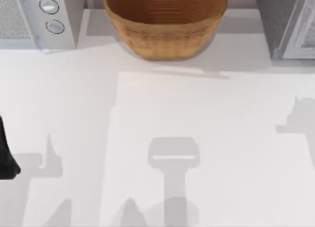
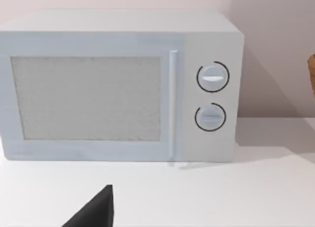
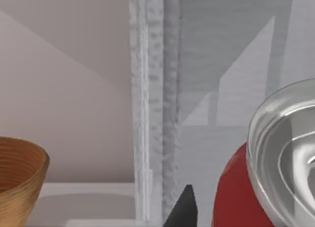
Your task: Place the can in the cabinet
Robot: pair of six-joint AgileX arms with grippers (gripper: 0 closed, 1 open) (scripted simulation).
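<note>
not much of the agilex robot to look at here tbh. the left arm's matte black angular gripper finger sits at the left edge of the white table, plain dark surface with a straight-edged outline. the left gripper's flat black wedge-shaped fingertip (image 2: 96,210) is angular with sharp edges and an even finish. the right gripper's black pointed fingertip (image 3: 182,210) is the same dull black, tapering to a narrow tip.
</note>
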